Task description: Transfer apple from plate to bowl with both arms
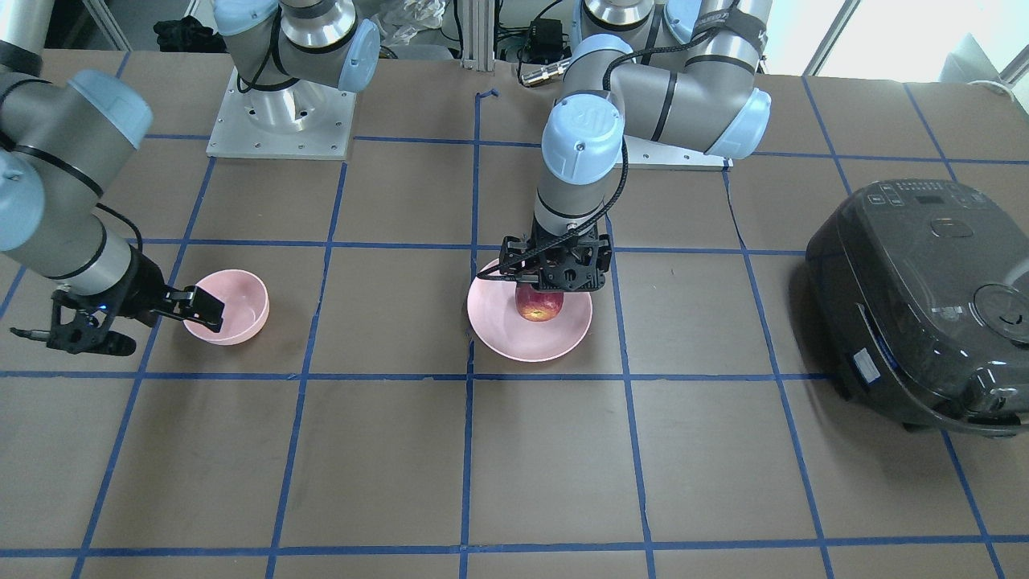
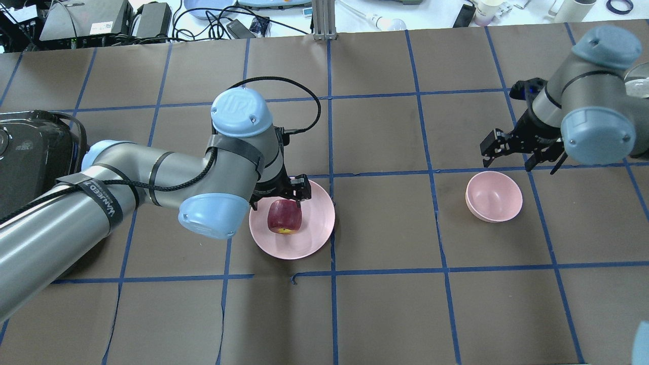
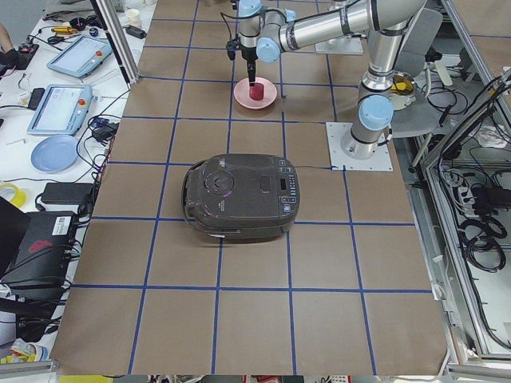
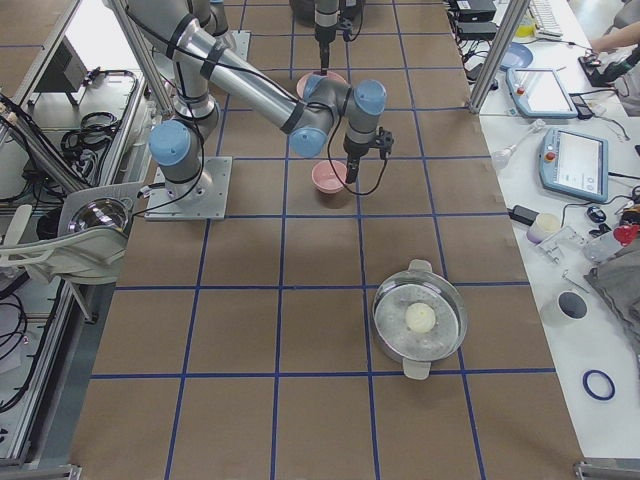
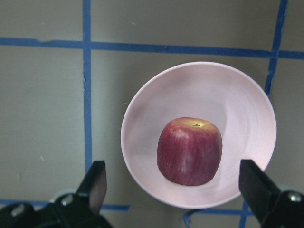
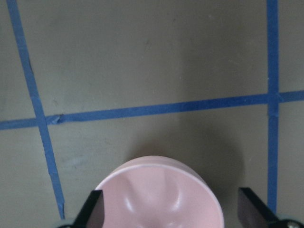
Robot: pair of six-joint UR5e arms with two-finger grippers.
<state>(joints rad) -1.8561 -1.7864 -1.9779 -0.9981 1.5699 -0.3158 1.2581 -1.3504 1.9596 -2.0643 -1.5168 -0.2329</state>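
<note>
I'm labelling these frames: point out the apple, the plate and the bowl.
apple (image 5: pixel 190 152), left wrist view, middle of its red side.
plate (image 5: pixel 142 137), left wrist view, bare surface left of the apple.
bowl (image 2: pixel 494 196), overhead view, bare inside.

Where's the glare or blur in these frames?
Front-facing view: overexposed at top right, sheen on the black cooker. Left wrist view: apple sharp, fingertips soft. Right wrist view: bowl slightly soft, cropped by the bottom edge.

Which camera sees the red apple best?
The left wrist view: the small dark red apple sits unblocked on the pale pink round plate. Front and overhead views show it partly under the left gripper; the left side view, tiny.
</note>
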